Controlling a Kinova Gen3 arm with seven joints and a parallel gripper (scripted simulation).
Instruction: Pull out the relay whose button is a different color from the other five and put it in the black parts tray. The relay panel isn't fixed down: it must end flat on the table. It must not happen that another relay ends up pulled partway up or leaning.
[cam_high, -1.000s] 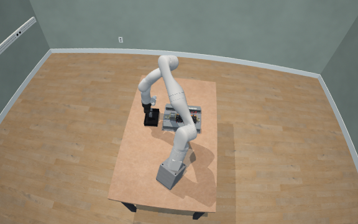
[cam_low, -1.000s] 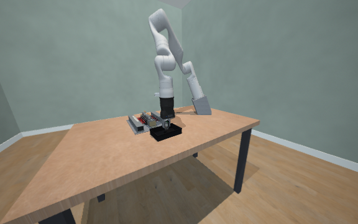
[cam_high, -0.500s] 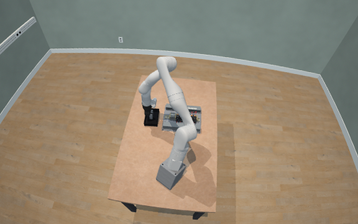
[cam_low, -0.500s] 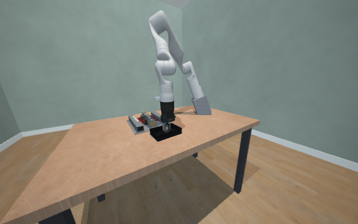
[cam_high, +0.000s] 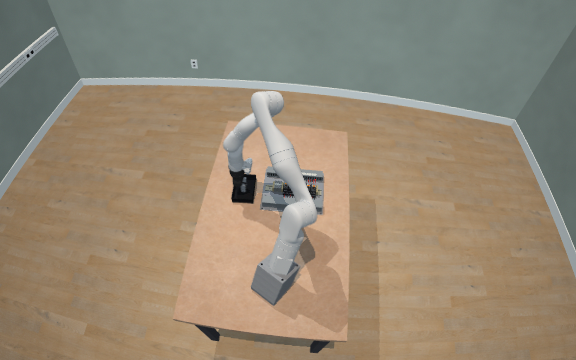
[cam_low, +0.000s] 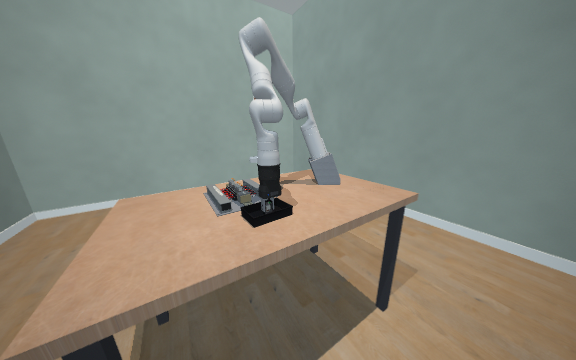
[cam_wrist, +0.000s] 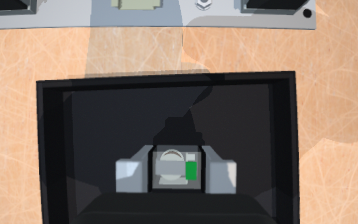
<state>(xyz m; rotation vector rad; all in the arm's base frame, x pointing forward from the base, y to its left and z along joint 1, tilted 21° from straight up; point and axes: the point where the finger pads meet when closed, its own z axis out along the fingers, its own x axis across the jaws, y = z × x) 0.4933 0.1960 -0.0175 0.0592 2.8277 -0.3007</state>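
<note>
My gripper (cam_wrist: 177, 161) is shut on a grey relay with a green button (cam_wrist: 190, 170). It holds the relay low inside the black parts tray (cam_wrist: 167, 143); I cannot tell whether the relay touches the tray floor. The tray sits on the table beside the grey relay panel (cam_high: 290, 191), which lies flat and carries relays with red buttons. In the exterior view the gripper (cam_low: 268, 205) reaches down into the tray (cam_low: 264, 214), with the panel (cam_low: 231, 194) just behind it. The panel's near edge shows at the top of the wrist view (cam_wrist: 155, 12).
The arm's grey base (cam_high: 274, 282) stands near the table's front edge. The arm's links pass over the panel in the top view. The tray's walls surround the gripper on all sides.
</note>
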